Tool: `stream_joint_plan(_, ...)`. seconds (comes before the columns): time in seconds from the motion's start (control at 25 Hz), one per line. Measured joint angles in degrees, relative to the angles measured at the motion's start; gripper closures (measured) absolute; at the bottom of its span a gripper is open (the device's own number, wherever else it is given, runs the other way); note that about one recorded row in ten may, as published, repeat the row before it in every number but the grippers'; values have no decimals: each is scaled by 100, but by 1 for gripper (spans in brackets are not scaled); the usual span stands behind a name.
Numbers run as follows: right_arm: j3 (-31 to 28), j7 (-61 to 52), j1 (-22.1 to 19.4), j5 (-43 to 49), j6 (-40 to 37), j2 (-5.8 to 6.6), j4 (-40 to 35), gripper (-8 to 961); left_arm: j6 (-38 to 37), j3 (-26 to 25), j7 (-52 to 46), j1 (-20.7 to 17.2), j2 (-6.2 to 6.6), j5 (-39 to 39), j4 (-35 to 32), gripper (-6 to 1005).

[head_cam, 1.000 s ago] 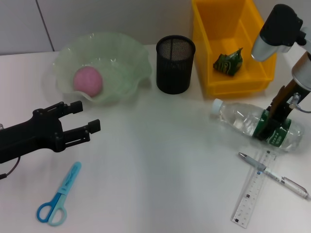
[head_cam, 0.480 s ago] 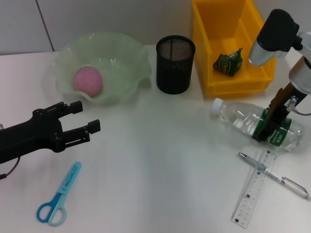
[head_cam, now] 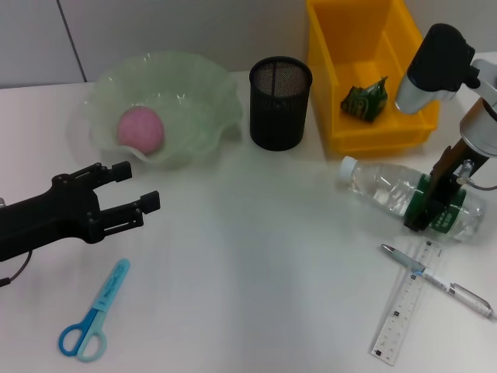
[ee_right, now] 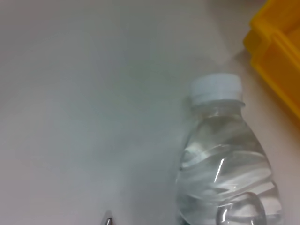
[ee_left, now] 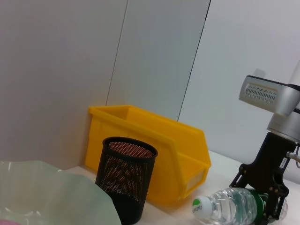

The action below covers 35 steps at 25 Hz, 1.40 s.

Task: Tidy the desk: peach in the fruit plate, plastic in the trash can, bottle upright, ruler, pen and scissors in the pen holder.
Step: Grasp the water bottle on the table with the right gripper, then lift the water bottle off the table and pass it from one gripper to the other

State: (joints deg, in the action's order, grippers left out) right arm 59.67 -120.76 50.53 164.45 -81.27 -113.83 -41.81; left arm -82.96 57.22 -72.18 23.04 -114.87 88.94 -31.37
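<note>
- Pink peach [head_cam: 141, 128] lies in the green fruit plate [head_cam: 203, 81]; green plastic [head_cam: 365, 99] lies in the yellow trash can [head_cam: 342, 47]: both done.
- Bottle [head_cam: 388, 194] on its side near the can; right gripper [head_cam: 432, 203] straddles its labelled middle, fingers on either side, grip uncertain.
- Left gripper [head_cam: 132, 190], fingers spread, hangs over bare table in front of the fruit plate.
- Ruler [head_cam: 405, 301], pen [head_cam: 435, 280] and scissors remain outside the pen holder [head_cam: 279, 102].
</note>
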Motion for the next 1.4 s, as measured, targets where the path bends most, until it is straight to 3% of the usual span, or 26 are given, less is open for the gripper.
stream_joint_plan(1.04,-54,82,-54,128,107,-120,-190,169,17,-3,-18,34,11,-26,-27,185)
stream_joint_plan(1.4,-75,604,-468,-1135,-641,-110,-1256,179,17,-196,-47,34,34,-34,-3,184)
